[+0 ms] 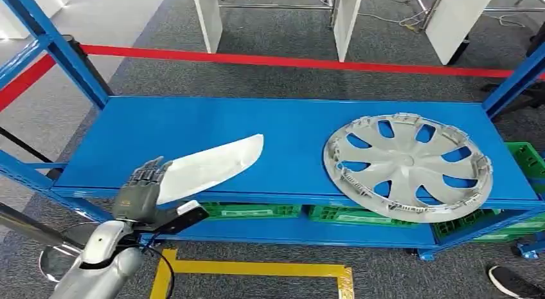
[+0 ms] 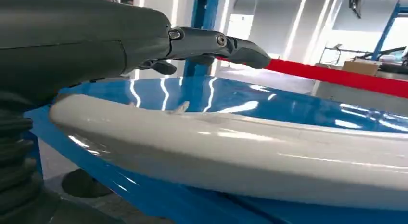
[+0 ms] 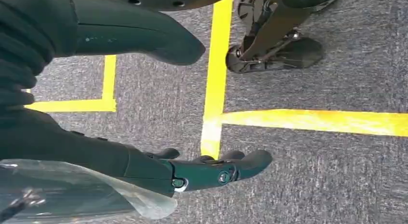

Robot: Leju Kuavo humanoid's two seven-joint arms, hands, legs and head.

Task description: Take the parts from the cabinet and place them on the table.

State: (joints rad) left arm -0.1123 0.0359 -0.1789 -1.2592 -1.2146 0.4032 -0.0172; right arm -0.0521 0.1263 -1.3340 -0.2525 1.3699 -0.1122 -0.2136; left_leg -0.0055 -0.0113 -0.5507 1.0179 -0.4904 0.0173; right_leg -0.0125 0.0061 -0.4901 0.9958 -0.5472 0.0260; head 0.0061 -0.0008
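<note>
The left hand (image 1: 142,193)'s fingers (image 1: 146,175) are open beside the near end of the long white panel (image 1: 212,165), at seven o'clock on the blue shelf (image 1: 193,125), overhanging its front edge. Open shelf separates it from the wheel cover (image 1: 408,165) at three o'clock. The right hand (image 3: 144,166)'s fingers (image 3: 240,164) hang spread above the grey floor (image 3: 312,176).

From my seat the shelf (image 1: 193,128) looks like painted metal, a glossy blue that mirrors the ceiling lights. The long pale part (image 1: 209,167) seems smooth, glossy plastic, off-white with a soft sheen. The wheel cover (image 1: 408,165) reads as silver-grey plastic, matt and ribbed along its rim. My left hand (image 1: 138,193) is dark, dull plastic; the right hand (image 3: 211,168) looks the same. The floor (image 3: 312,185) is rough grey carpet with glossy yellow tape (image 3: 216,65).
</note>
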